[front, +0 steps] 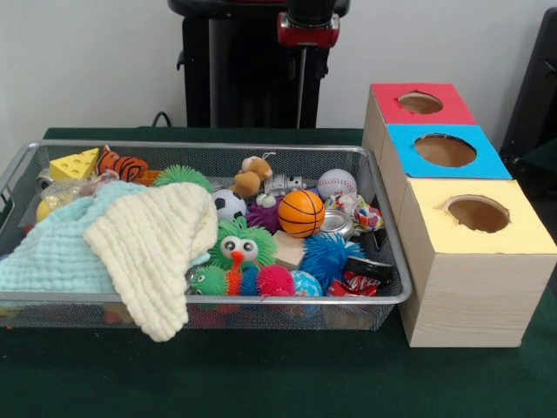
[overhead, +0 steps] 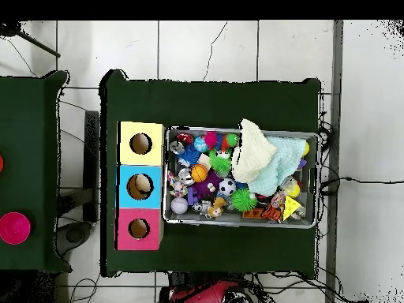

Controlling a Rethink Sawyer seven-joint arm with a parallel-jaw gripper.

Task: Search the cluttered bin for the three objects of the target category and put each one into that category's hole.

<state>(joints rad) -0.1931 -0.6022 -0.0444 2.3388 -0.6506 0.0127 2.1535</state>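
Clutter is the risk: balls such as the orange basketball (front: 301,212) lie packed among spiky toys (front: 329,255) in the wire bin (front: 383,228), cloths (front: 152,244) hide others, and the gripper's fingers I cannot tell.

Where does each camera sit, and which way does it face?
Front view: sits across the table, low, facing the wire bin and three boxes; the black pedestal and the red gripper show at the top.
Overhead view: sits above, looking straight down on the green table; only a red part of the robot shows at the bottom edge.
Both views share the bin, the cream cloth, the orange basketball and the yellow box.
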